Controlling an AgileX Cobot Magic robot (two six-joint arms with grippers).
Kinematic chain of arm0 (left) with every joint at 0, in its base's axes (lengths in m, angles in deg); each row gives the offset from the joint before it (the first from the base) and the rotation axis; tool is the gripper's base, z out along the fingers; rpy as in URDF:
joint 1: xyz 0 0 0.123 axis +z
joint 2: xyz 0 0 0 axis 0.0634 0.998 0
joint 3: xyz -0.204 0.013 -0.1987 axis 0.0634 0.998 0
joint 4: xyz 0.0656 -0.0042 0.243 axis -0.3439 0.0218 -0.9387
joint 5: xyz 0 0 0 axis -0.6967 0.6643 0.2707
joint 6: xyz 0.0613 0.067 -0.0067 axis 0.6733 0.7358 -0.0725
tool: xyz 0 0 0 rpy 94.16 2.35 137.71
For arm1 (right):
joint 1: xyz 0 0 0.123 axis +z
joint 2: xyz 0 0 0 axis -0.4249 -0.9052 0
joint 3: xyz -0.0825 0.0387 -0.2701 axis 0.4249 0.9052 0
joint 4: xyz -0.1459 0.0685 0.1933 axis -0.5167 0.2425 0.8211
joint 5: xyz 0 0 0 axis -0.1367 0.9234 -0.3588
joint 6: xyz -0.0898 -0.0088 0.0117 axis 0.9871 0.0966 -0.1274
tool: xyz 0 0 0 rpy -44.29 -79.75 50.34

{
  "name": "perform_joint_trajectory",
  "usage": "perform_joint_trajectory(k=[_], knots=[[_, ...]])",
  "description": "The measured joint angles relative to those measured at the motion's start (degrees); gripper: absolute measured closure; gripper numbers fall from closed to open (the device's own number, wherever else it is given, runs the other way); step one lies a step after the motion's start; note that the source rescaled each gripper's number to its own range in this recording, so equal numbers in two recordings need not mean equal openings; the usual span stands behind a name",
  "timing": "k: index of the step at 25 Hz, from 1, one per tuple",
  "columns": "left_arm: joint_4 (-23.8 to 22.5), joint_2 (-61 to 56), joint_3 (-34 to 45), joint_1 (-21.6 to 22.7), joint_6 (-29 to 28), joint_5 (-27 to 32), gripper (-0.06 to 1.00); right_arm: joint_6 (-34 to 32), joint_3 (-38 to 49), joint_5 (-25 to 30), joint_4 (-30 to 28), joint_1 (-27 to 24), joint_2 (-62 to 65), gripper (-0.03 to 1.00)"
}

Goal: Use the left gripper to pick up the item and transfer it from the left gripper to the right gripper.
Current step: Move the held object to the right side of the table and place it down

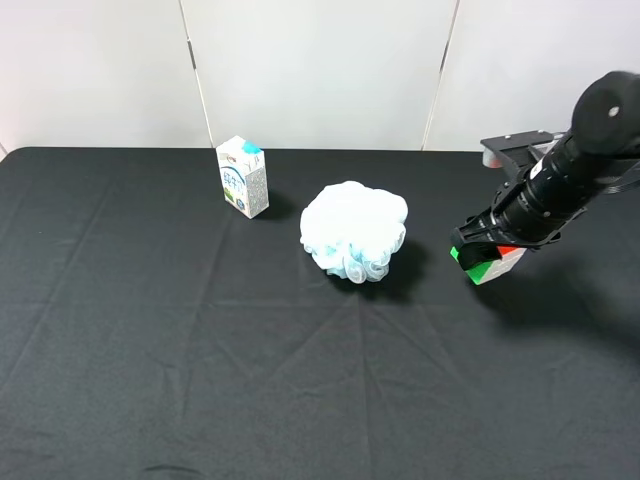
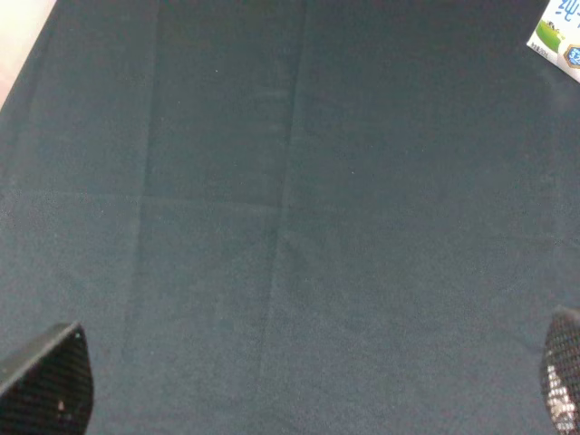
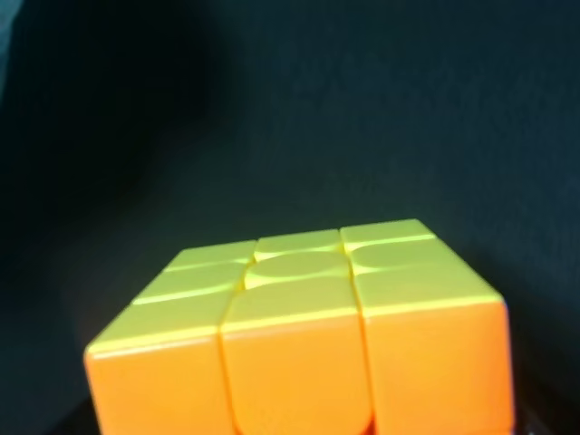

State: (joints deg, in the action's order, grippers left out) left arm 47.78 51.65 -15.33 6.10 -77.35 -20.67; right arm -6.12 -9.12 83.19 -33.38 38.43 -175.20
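Carton (image 1: 243, 176) print unreadable; black cloth table (image 1: 180, 350), white wall panels behind; right gripper (image 1: 487, 252) clamps cube (image 1: 488, 262) above table at right, beside pouf (image 1: 354, 230); left gripper (image 2: 299, 399) spread wide, nothing held.

I count one puzzle cube (image 1: 488, 262), one milk carton (image 1: 243, 177) and one blue bath pouf (image 1: 354, 230). One of my arms (image 1: 560, 185) shows from above. On the desk (image 1: 200, 350): two things, carton and pouf.
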Motion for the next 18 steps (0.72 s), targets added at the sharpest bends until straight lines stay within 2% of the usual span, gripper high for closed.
perform_joint_trajectory(k=[13,14,15,16,17,18], knots=[[0.0,0.0,0.0,0.0,0.0,0.0,-0.03,0.0,0.0,-2.1,-2.3,0.0,-2.2,0.97],[0.0,0.0,0.0,0.0,0.0,0.0,-0.03,0.0,0.0,-2.0,-2.3,0.0,-2.2,0.93],[0.0,0.0,0.0,0.0,0.0,0.0,-0.03,0.0,0.0,-1.9,-2.3,0.0,-2.2,0.69],[0.0,0.0,0.0,0.0,0.0,0.0,-0.03,0.0,0.0,-1.9,-2.3,0.0,-2.2,0.39],[0.0,0.0,0.0,0.0,0.0,0.0,-0.03,0.0,0.0,-1.9,-2.3,0.0,-2.2,0.22],[0.0,0.0,0.0,0.0,0.0,0.0,-0.03,0.0,0.0,-1.8,-2.3,0.0,-2.2,0.13]])
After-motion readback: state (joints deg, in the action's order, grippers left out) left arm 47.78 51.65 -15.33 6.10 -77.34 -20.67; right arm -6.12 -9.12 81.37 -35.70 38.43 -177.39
